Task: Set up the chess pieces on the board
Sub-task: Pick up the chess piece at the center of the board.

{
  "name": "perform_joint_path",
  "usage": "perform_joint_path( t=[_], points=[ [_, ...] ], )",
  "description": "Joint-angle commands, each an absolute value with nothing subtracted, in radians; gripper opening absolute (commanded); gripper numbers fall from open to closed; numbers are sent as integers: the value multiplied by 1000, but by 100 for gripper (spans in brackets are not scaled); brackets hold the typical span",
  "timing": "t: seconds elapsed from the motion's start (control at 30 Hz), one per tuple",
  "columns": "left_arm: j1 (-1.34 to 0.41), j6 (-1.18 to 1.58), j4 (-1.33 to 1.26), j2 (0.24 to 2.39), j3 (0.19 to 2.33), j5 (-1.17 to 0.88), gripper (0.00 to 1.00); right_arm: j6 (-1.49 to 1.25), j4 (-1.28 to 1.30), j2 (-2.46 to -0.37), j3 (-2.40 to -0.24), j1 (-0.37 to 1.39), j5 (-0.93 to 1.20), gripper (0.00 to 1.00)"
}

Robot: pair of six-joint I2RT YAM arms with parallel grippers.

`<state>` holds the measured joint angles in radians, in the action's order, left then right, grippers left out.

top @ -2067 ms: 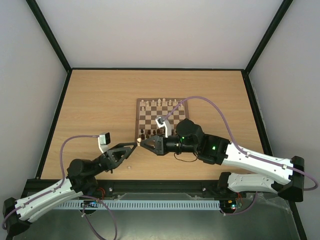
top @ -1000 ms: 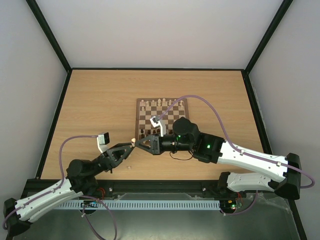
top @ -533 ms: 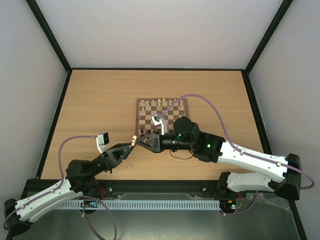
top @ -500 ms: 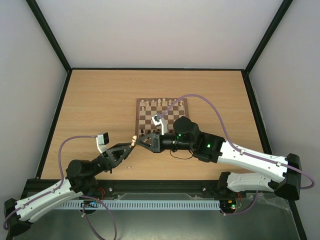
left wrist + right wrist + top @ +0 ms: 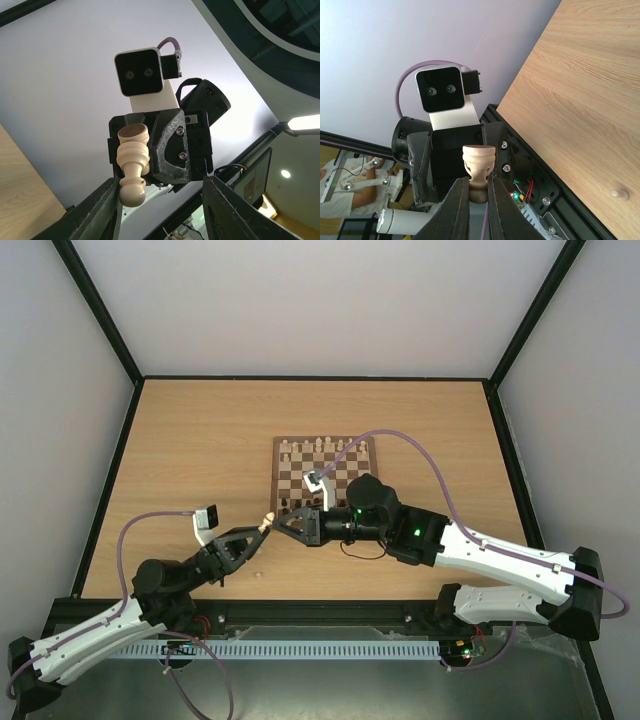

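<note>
Overhead, the two arms are meeting tip to tip above the table [image 5: 180, 440], just off the board's [image 5: 300, 475] near left corner. The right gripper [image 5: 276, 524] is clamping one pale piece [image 5: 268, 521] in the air, and the left gripper [image 5: 262, 530] is standing parted beside it. One loose piece [image 5: 257, 573] is lying on the table near the left arm. Pale pieces [image 5: 318, 445] are lining the board's far edge and dark pieces [image 5: 290, 506] the near edge, too small to count. From the left wrist, the right gripper [image 5: 135, 150] is pinching that single pale piece [image 5: 132, 167], whose round head is hanging between the spread left fingers [image 5: 95, 215]; whether they are touching it, I cannot tell. From the right wrist, the right fingers [image 5: 460, 200] are squeezing the pale piece [image 5: 479, 160], the left gripper [image 5: 456, 150] is flanking it, and one loose piece [image 5: 618, 193] is lying on the table [image 5: 580, 90].
</note>
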<state>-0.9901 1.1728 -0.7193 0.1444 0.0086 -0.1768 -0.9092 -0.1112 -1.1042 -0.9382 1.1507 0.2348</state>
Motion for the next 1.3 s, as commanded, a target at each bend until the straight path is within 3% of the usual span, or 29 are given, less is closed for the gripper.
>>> perform_joint_path(
  t=[0.0,0.57,0.9,1.27],
  points=[
    [-995,1166,-734,138,-32,-161,46,-913,-144,-1081,-928,1144,234,7],
    [-996,1173,-707,138,-31,-135,30,-910,-143,-1080,-924,1143,251,7],
    [-996,1176,-704,166,-21,-128,14,-907,-139,-1074,-921,1143,253,7],
    [-995,1139,-583,185,58,-114,11,-893,-87,-1023,-908,1142,207,7]
  ],
)
